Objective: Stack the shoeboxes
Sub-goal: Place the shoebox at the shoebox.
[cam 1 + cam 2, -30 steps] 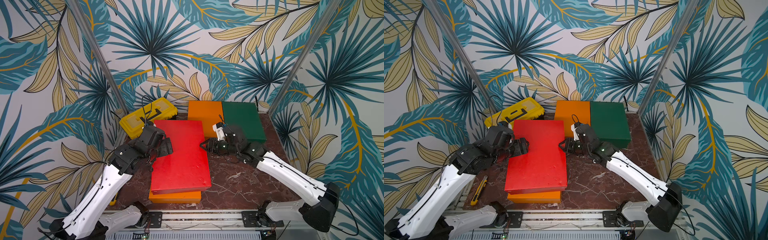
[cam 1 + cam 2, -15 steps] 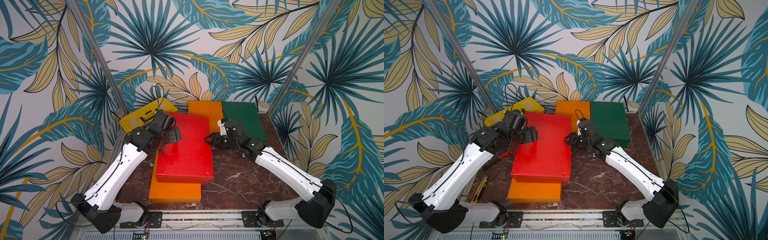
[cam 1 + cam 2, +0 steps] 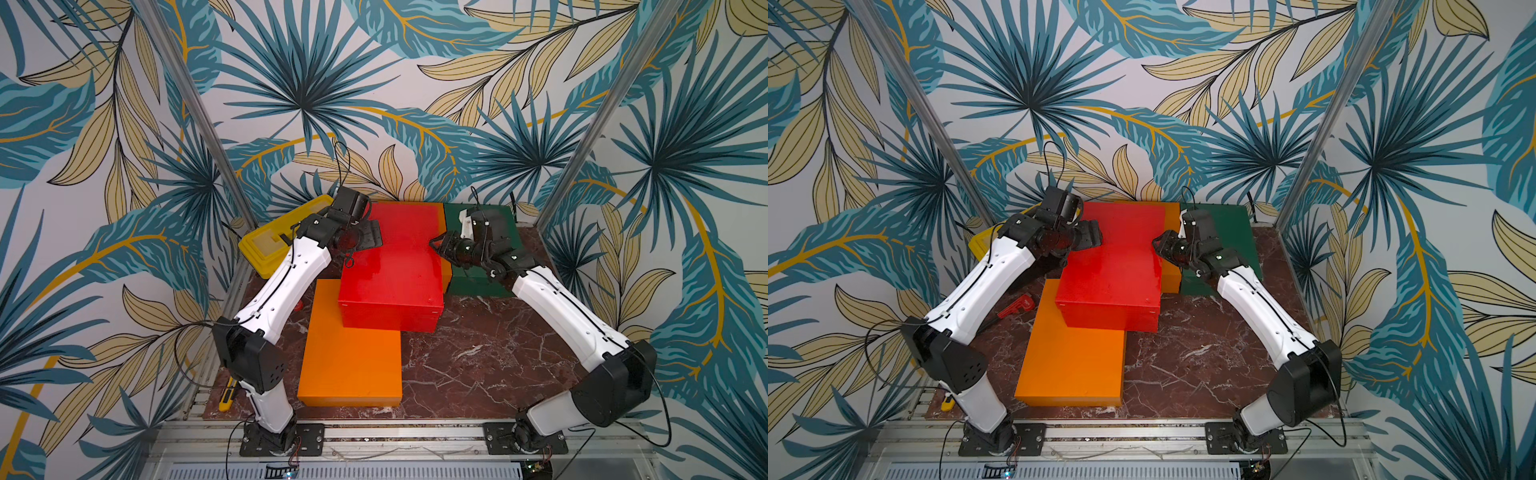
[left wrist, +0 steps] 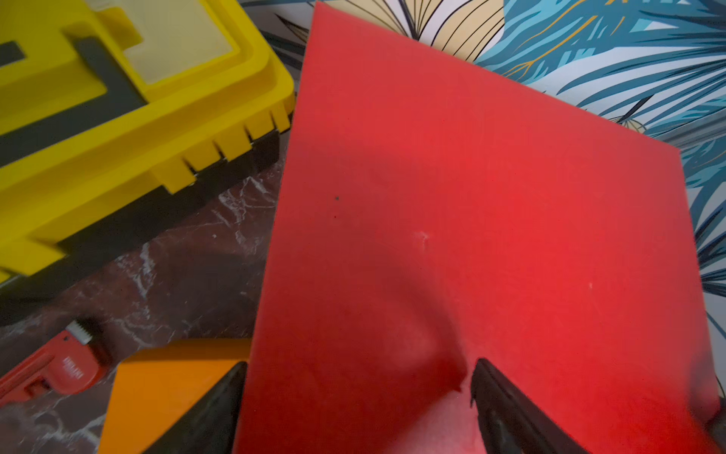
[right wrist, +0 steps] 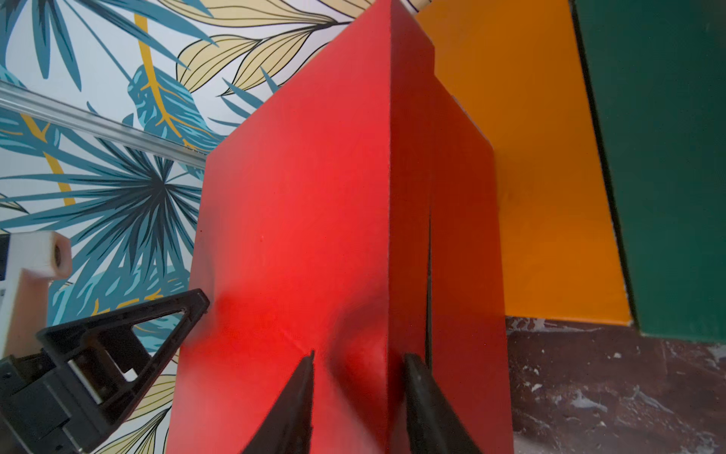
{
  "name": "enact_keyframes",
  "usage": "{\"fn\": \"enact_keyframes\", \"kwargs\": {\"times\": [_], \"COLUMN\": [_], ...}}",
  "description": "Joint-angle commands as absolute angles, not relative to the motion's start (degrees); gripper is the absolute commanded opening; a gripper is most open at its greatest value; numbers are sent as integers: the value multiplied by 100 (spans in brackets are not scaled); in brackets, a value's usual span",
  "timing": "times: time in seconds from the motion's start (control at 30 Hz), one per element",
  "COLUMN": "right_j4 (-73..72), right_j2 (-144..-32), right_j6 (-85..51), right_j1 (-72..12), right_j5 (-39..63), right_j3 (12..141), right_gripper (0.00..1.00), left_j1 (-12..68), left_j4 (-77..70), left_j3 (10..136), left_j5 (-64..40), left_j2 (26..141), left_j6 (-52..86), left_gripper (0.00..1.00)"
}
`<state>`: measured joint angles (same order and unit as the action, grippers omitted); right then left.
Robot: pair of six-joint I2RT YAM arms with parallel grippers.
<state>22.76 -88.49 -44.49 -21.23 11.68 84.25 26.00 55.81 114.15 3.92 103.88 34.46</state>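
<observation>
In both top views the red rectangular cardboard shoebox (image 3: 390, 266) (image 3: 1113, 270) is sitting between the two arms. It is covering most of the far orange cardboard shoebox (image 3: 446, 270) and overlapping the far end of the near orange cardboard shoebox (image 3: 349, 353), which is lying flat on the dark marble-patterned table (image 3: 478, 353). I cannot tell whether the red box is resting on anything. The dark green cardboard shoebox (image 3: 473, 284) is standing just beside the far orange one. The left gripper (image 3: 368, 240) is meeting the red box's left edge and the right gripper (image 3: 437, 245) its right edge.

In the left wrist view the left gripper (image 4: 359, 363) is clamping the red box (image 4: 471, 196) with its jaws spread wide. One jaw is pressing on the lid (the card is dimpling beside it). The other is lying against the box's outer side, above the near orange box (image 4: 169, 385). A yellow plastic toolbox (image 4: 137, 118) and a red pipe wrench (image 4: 59, 369) are lying beyond.

In the right wrist view the right gripper (image 5: 360, 355) is pinching the red box's (image 5: 298, 216) upper edge, with its jaws only narrowly apart. One is bearing on the lid, the other on the side wall. Across the lid, one of the left gripper's fingers (image 5: 194, 300) is touching the opposite edge.
</observation>
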Motion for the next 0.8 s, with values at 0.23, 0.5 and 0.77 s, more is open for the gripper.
{"fn": "enact_keyframes", "kwargs": {"times": [0.23, 0.5, 0.77], "right_j4": [1484, 1485, 1723], "right_j2": [-9732, -10488, -11104], "right_j6": [-4504, -4634, -4627], "right_j1": [-1557, -1112, -902], "right_j5": [2761, 3036, 3120], "right_j3": [9199, 9959, 10716], "right_gripper": [39, 40, 44], "left_j1": [2641, 2549, 2471], "left_j4": [4799, 4791, 4790], "left_j3": [13536, 14405, 14715], "left_j5": [-1568, -1811, -1700], "left_j2": [12102, 12895, 13019], "left_j6": [3689, 3841, 3729], "left_gripper": [87, 89, 99]}}
